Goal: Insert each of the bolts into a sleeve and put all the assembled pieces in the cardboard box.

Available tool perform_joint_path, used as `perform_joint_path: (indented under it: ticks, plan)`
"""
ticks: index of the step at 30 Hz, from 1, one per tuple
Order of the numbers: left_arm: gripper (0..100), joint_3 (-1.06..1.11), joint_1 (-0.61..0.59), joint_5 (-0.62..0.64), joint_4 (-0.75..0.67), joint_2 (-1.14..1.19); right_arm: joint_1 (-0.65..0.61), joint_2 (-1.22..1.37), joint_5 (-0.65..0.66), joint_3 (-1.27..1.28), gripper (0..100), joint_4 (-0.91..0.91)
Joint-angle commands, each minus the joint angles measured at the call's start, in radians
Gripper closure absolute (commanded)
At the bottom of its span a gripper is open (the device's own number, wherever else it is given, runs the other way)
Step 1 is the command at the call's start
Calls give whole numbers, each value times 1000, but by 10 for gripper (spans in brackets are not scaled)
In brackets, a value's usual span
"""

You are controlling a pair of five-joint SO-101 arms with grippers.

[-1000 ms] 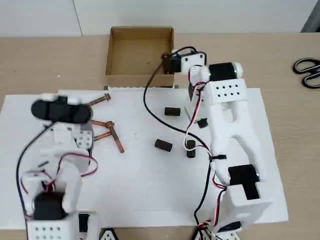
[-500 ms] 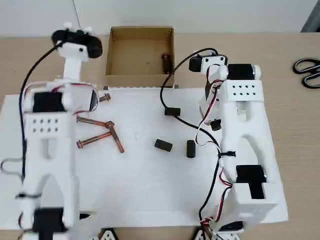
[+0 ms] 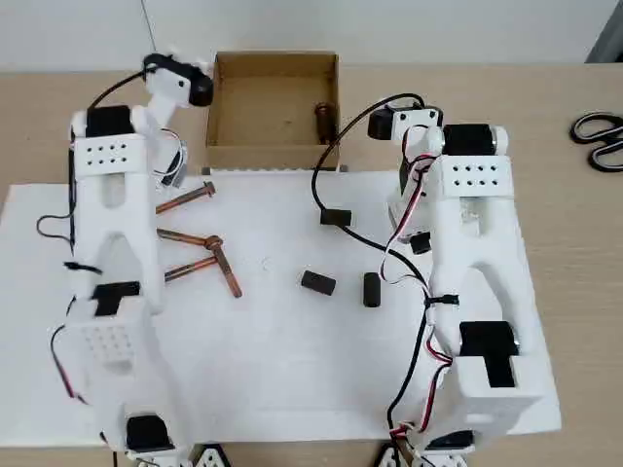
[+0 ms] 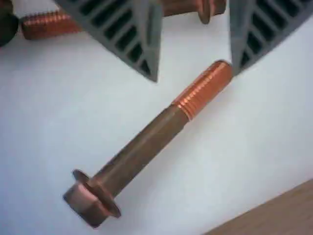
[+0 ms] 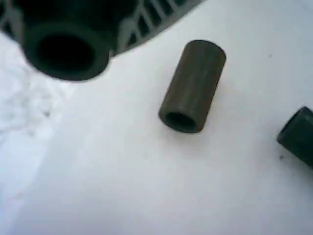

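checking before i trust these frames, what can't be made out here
High view: the sleeve under the right arm, mostly covered by it.
High view: the piece in the cardboard box, too small to tell bolt from sleeve.
Right wrist view: a second sleeve, cut off by the edge.
Left wrist view: another bolt, partly behind the left gripper and cut by the edge.

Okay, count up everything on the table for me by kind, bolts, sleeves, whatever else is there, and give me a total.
bolts, loose on the white sheet: 4
sleeves, loose: 3
sleeve, held in the right gripper: 1
assembled piece, in the box: 1
cardboard box: 1
scissors: 1
Total: 11
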Motion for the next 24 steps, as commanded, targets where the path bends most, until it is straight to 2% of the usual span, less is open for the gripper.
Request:
perform_joint_path:
  ticks: [1,6,13,24]
  plan:
    - [902,-277,0,-69,127,120,5,-54,9,-3,995,-1]
    - [902,-441,-3,-158,158,272,5,-54,9,52,995,-4]
    - [882,-443,12,-193,158,301,2,-62,9,161,994,-24]
    - [863,-429,43,-201,158,348,-1,-65,9,163,994,-24]
